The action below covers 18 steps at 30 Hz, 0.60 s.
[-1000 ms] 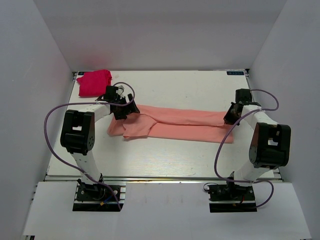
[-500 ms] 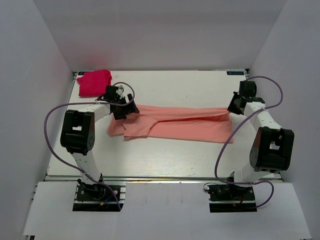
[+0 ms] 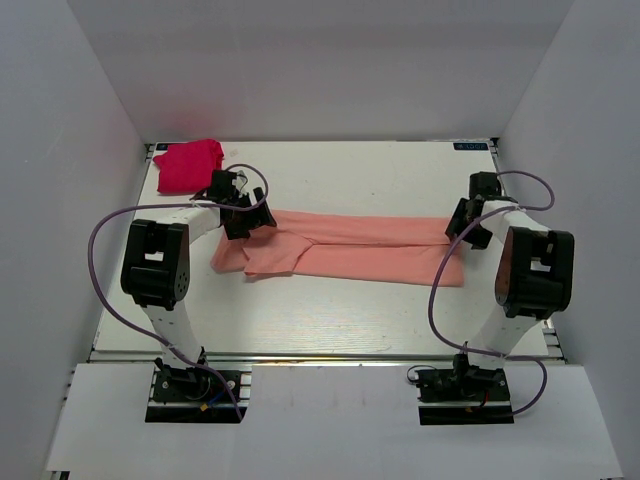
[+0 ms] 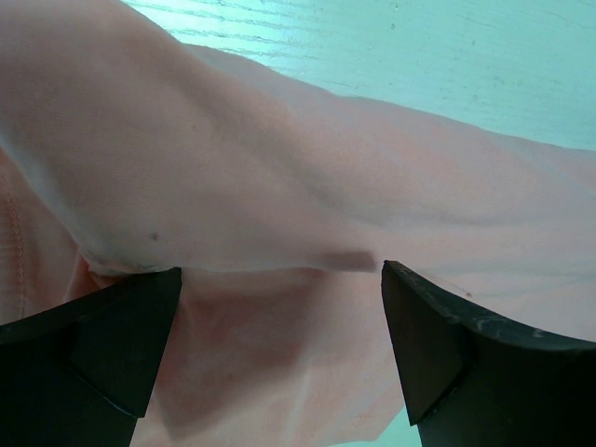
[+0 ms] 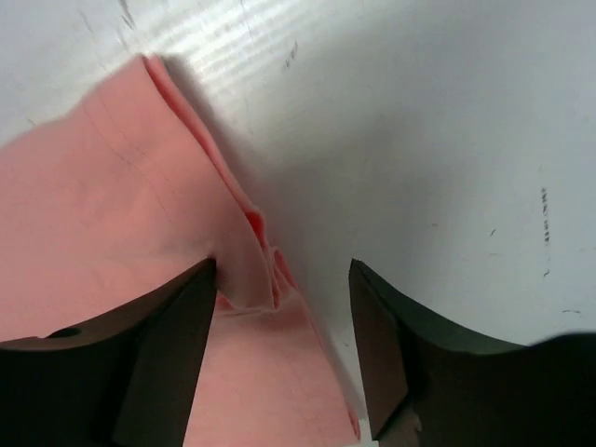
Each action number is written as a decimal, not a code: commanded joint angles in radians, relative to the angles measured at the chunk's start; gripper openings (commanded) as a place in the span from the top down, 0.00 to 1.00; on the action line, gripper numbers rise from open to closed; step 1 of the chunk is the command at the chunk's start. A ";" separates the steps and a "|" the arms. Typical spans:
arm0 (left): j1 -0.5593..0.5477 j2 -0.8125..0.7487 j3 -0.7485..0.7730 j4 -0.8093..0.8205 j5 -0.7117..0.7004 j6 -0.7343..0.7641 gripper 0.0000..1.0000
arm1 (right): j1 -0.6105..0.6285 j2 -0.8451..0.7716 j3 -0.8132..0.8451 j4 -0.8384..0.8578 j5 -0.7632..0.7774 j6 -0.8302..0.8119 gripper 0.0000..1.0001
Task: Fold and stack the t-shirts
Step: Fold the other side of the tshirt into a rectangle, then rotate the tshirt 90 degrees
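Soft matt cloth on a grained white bench.
The salmon-pink short-sleeved tee is matt, fine-knit cloth, creased in soft folds. The magenta-red folded bundle at the far left looks like the same matt cloth. The white bench shows faint wood grain and a slight sheen. The left end effector and right end effector have smooth, matt black plastic fingers.

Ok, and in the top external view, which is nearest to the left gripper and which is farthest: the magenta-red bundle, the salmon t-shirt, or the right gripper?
Counting from the left gripper:
1. salmon t-shirt: directly under the open jaws, at the shirt's left end.
2. magenta-red bundle: in the far left corner, behind the gripper.
3. right gripper: on the right side, at the shirt's other end.
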 commanded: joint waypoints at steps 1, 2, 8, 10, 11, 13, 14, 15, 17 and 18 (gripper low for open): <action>0.018 0.028 -0.013 -0.120 -0.108 0.032 0.00 | -0.006 -0.062 0.086 -0.018 0.017 0.000 0.35; 0.018 0.028 0.001 -0.129 -0.108 0.032 0.00 | -0.005 -0.086 0.094 -0.013 -0.001 -0.010 0.32; 0.018 0.051 0.047 -0.129 -0.099 0.041 0.00 | 0.001 -0.174 0.011 0.132 -0.352 -0.029 0.10; 0.018 0.071 0.083 -0.138 -0.099 0.041 0.00 | 0.004 -0.139 0.016 0.157 -0.425 -0.030 0.10; 0.018 0.092 0.094 -0.138 -0.088 0.041 0.00 | 0.007 -0.125 0.020 0.159 -0.452 -0.030 0.10; 0.018 0.115 0.132 -0.138 -0.088 0.041 0.00 | 0.021 -0.080 0.036 0.168 -0.491 -0.032 0.10; 0.018 0.129 0.146 -0.138 -0.088 0.041 0.00 | 0.023 -0.036 0.037 0.183 -0.501 -0.027 0.10; 0.018 0.162 0.184 -0.138 -0.088 0.041 0.00 | 0.024 -0.025 0.039 0.188 -0.515 -0.020 0.10; 0.018 0.204 0.232 -0.150 -0.079 0.041 0.00 | 0.026 0.016 0.017 0.218 -0.512 -0.010 0.10; 0.018 0.228 0.284 -0.150 -0.079 0.041 0.00 | 0.024 0.026 0.011 0.225 -0.514 -0.004 0.10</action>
